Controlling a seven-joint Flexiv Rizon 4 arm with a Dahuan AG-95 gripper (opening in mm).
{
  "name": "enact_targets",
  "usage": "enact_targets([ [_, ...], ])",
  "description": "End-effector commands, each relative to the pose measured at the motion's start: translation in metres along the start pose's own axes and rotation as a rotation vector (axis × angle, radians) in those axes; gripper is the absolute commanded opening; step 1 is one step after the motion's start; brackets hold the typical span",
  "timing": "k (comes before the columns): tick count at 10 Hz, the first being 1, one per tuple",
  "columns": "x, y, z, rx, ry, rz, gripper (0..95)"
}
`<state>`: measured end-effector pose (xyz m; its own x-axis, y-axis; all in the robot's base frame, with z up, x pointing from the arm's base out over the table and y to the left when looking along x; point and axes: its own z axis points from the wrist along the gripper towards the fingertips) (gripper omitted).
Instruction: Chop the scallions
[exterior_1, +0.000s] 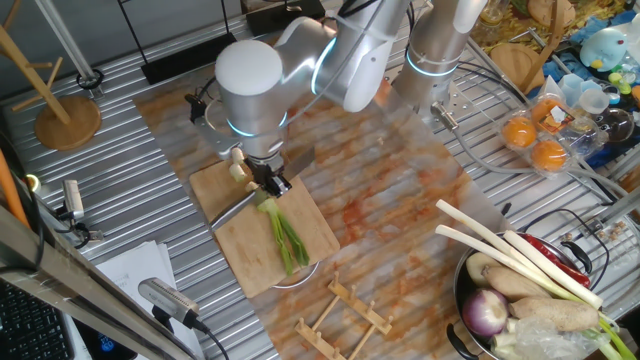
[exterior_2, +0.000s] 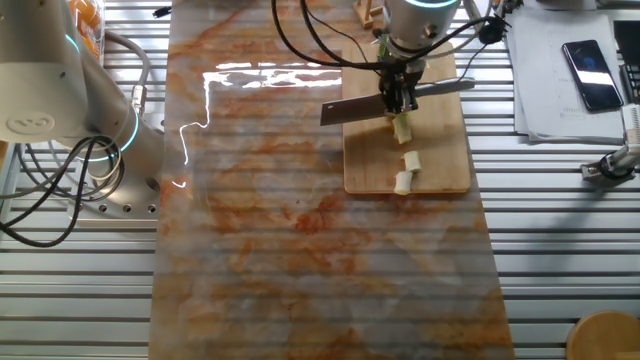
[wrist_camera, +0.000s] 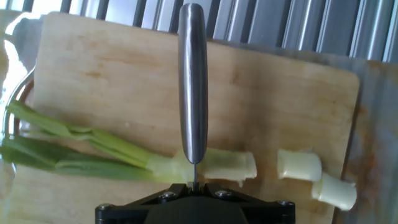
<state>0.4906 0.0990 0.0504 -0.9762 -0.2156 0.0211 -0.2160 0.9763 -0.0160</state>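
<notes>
The robot's pincer (exterior_2: 402, 98) is closed on the blade of a knife (exterior_2: 352, 108), next to its handle, holding it so the blade points straight away from the fingers and lies edge-down across the scallion (wrist_camera: 124, 155). In the hand view, the knife's steel handle runs up the middle of the picture, and its lower end lies over the stalk just ahead of the pincer, where pale white turns to light green.

The scallion lies crosswise on a wooden cutting board (wrist_camera: 124, 81) directly beneath the pincer. To one side of the blade the green leaves trail off toward the board's edge; to the other side a short white stub remains attached. Just beyond that stub, slightly apart from it, sit two cut white pieces (wrist_camera: 300, 165), the farther one touching the nearer.

The board rests on a marbled orange mat (exterior_2: 300, 220) over a ribbed metal table (exterior_2: 80, 300). Well away from the pincer, a bowl (exterior_1: 468, 300) holds long thick white stalks (exterior_1: 500, 245), a red onion (exterior_1: 486, 312) and other vegetables. A wooden rack (exterior_1: 345, 315) lies near the board. Nothing blocks the blade.
</notes>
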Motion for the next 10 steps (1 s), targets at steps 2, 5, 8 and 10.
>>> enact_targets([
  [2,-0.008,-0.004,-0.002,0.018,-0.001,-0.006,0.0],
  [5,-0.014,-0.016,-0.011,0.032,0.007,-0.036,0.0],
  [8,-0.015,-0.025,-0.001,0.047,0.009,-0.042,0.0],
  [10,-0.013,-0.030,-0.004,0.051,0.009,-0.061,0.0],
])
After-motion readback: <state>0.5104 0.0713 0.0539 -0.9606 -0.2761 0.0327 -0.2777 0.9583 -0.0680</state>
